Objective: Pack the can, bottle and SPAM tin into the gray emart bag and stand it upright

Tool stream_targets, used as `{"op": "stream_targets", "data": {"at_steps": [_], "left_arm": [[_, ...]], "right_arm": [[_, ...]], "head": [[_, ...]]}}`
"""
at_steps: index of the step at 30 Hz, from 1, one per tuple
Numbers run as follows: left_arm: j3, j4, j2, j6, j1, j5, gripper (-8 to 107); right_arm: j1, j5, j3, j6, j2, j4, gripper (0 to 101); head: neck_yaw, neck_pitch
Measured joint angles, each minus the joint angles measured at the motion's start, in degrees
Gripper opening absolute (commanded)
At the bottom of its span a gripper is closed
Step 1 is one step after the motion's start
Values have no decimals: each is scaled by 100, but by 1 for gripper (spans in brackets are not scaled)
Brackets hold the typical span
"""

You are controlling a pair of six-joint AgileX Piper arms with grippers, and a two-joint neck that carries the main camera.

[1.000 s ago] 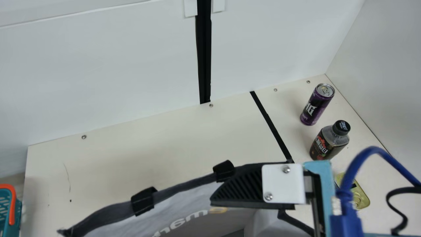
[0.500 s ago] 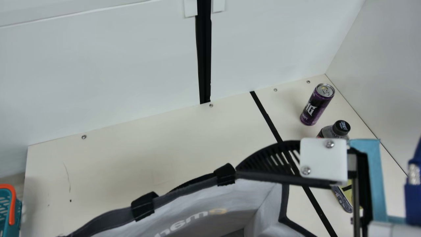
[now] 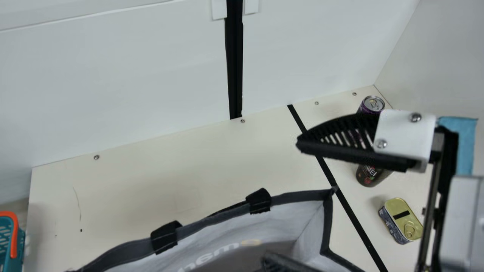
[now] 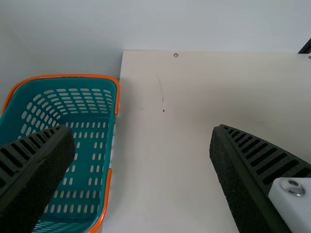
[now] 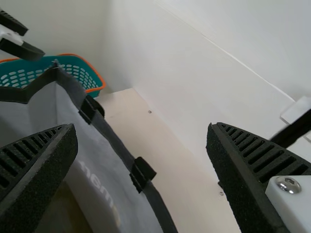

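"What's changed?"

"My right fingers (image 3: 340,152) have swung toward the can (image 3: 372,104) and bottle (image 3: 371,176), spread and holding nothing. Those two and the SPAM tin (image 3: 401,221) are on the counter (image 3: 170,189), so packing remains."

"Any snags?"

"The open gray emart bag's (image 3: 298,197) rim could catch me. My left fingers (image 4: 233,174) hang spread near the teal basket (image 4: 92,141)."

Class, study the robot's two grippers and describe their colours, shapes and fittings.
The left gripper and right gripper look alike: black, tapering fingers with slotted ribs and dark, rough-textured inner faces, plus white mounting plates with silver screws. Beside the right one's plate are a light-blue piece and a silver-grey housing.
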Motion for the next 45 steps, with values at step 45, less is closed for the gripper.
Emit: {"op": "stream_targets", "data": {"at_steps": [45], "left_arm": [[0, 0, 0, 0, 0, 0, 90]], "right_arm": [[-5568, 0, -602, -1330, 1579, 2662, 95]], "head": [[9, 0]]}}
